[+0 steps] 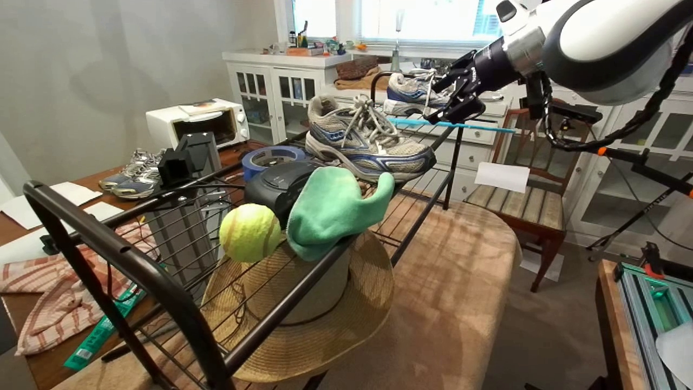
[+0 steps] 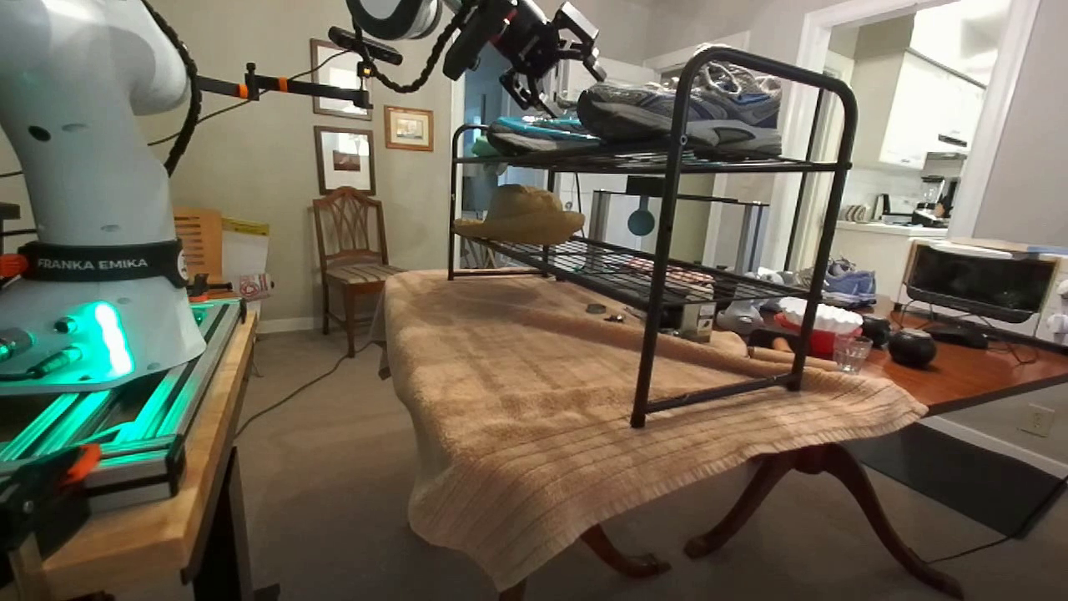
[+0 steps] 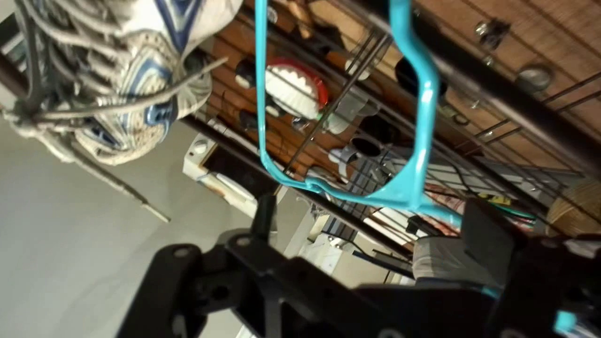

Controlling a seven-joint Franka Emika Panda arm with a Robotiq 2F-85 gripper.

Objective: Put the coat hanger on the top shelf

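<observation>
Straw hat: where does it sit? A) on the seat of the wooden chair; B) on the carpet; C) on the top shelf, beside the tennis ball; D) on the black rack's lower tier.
D: in an exterior view, the straw hat sits on the lower tier, beneath the top shelf.

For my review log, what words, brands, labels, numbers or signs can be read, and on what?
"FRANKA EMIKA", on the black band low on the robot arm.
Print on the green packet: too blurred to read.
Lettering on the stand leg: too small.
Pale marks on the pincer: too small.
</observation>
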